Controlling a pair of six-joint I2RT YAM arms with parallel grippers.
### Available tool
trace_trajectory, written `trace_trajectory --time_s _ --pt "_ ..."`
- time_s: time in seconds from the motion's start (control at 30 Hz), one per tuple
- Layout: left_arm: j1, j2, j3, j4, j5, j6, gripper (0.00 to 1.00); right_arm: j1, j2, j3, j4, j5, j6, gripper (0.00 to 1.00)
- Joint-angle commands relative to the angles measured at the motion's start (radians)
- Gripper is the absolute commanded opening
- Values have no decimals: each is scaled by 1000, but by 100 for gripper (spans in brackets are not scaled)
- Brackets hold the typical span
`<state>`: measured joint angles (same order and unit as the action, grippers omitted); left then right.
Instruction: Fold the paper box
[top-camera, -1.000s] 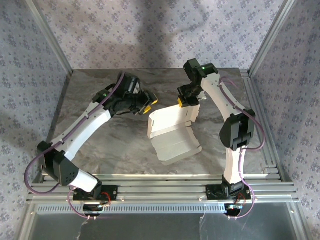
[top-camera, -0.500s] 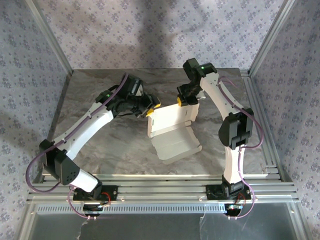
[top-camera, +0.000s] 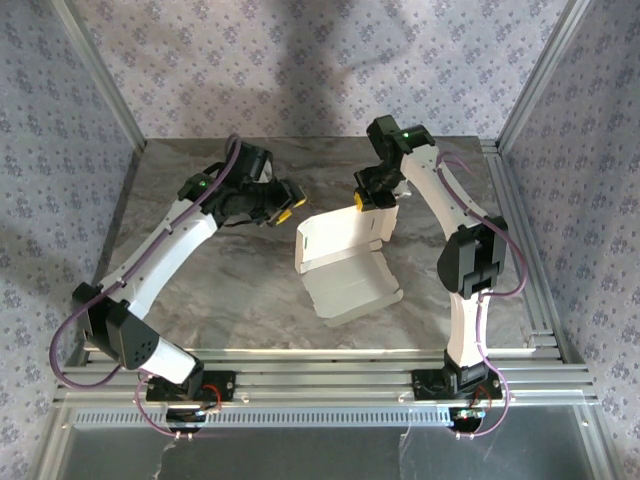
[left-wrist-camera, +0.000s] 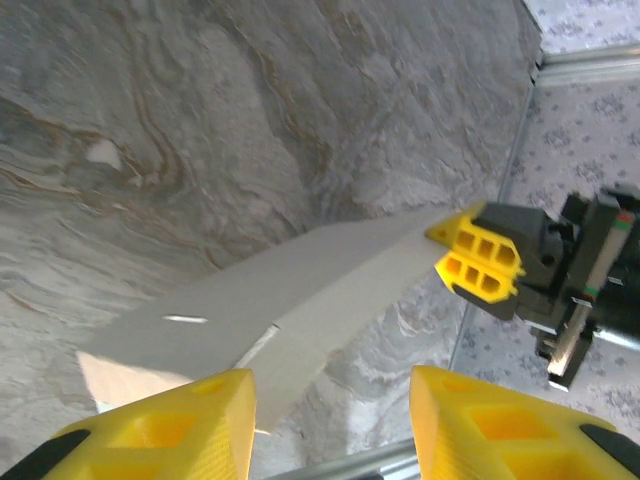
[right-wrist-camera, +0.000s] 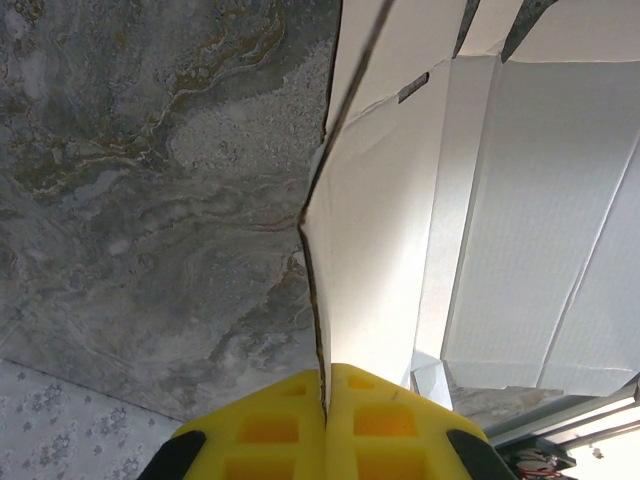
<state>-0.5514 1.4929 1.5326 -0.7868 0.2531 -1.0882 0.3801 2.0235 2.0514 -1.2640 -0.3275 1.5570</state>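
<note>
The paper box (top-camera: 345, 265) is a white cardboard sheet, partly folded, in the middle of the table. Its rear panel stands up and its front panel lies flat. My right gripper (top-camera: 362, 200) is shut on the top right edge of the standing panel. The right wrist view has the thin card edge (right-wrist-camera: 318, 300) pinched between the yellow fingers of the right gripper (right-wrist-camera: 325, 385). My left gripper (top-camera: 288, 208) hangs open a little to the left of the box, apart from it. In the left wrist view the left gripper (left-wrist-camera: 332, 400) faces the panel's grey back (left-wrist-camera: 270, 300), with nothing between its fingers.
The grey marbled table (top-camera: 200, 290) has bare room left of and in front of the box. Aluminium rails (top-camera: 330, 375) run along the near edge and the right side. Patterned walls (top-camera: 60, 150) close in the left, back and right.
The left gripper went up to the box's left edge, then drew back to the left and stands apart from it. The right gripper and the box stayed put.
</note>
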Motion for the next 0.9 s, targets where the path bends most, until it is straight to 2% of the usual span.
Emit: trace_trajectory --time_s 0.0,0.17,0.4,0.87 --pt "11 17 6 -34 49 58 43 -4 11 29 -19 11 21 0" --pt "-14 53 23 12 82 50 43 -2 9 27 -17 15 20 0" --pt "-89 92 64 -7 87 36 43 -2 14 21 -3 11 21 0" --pt "-127 104 68 3 77 13 43 5 20 23 14 16 22 0"
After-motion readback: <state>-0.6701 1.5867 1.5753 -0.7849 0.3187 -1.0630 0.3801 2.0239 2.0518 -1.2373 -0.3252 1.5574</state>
